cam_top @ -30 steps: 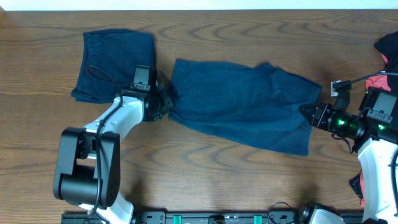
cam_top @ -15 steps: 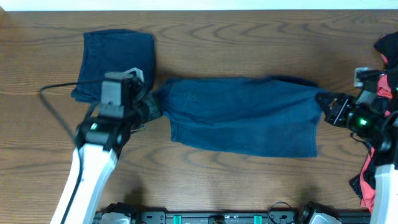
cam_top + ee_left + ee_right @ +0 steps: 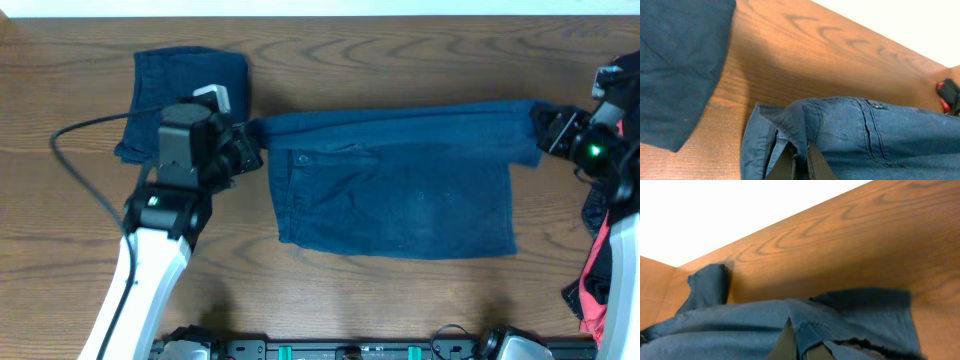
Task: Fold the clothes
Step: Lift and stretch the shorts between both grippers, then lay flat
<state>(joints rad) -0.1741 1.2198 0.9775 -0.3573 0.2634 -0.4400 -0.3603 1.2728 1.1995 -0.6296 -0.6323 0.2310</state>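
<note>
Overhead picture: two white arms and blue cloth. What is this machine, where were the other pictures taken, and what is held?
Two robot arms at a wooden table. The overhead picture looks straight down; the other two come from a camera on each wrist. The left gripper and right gripper, two-finger pincers, are shut on opposite ends of the dark blue shorts, one edge stretched between them. Another dark blue garment lies further left; a red-and-black garment sits at the right edge.

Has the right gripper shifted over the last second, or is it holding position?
Yes. The right gripper, shut on a corner of the navy shorts, has moved toward the table's far edge and slightly to its right, stretching them.
</note>
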